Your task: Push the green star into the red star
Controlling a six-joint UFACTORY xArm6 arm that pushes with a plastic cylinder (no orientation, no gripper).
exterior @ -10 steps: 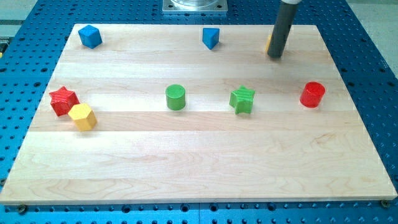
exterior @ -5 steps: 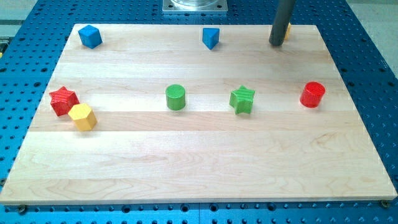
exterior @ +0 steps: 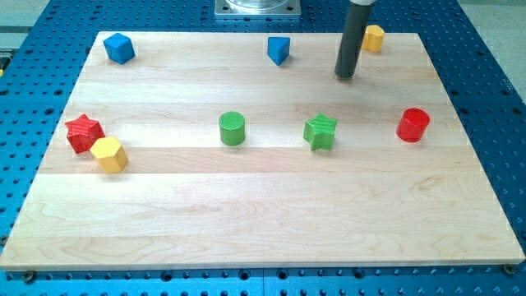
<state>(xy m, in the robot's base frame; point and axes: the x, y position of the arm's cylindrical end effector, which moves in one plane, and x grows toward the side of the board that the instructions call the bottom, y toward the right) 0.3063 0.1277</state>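
Now: my tip (exterior: 346,76) above green star (exterior: 320,131); red star (exterior: 83,132) far left

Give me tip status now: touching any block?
My tip: no gripper, holding nothing, touching no block. It sits toward the view's top from the green star, slightly right of it, and left and below the yellow block.

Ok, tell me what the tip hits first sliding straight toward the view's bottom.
Likely nothing: my tip sits above and slightly right of the green star, so its line runs between that and the red cylinder. It could graze the star's right point; the margin looks slim.
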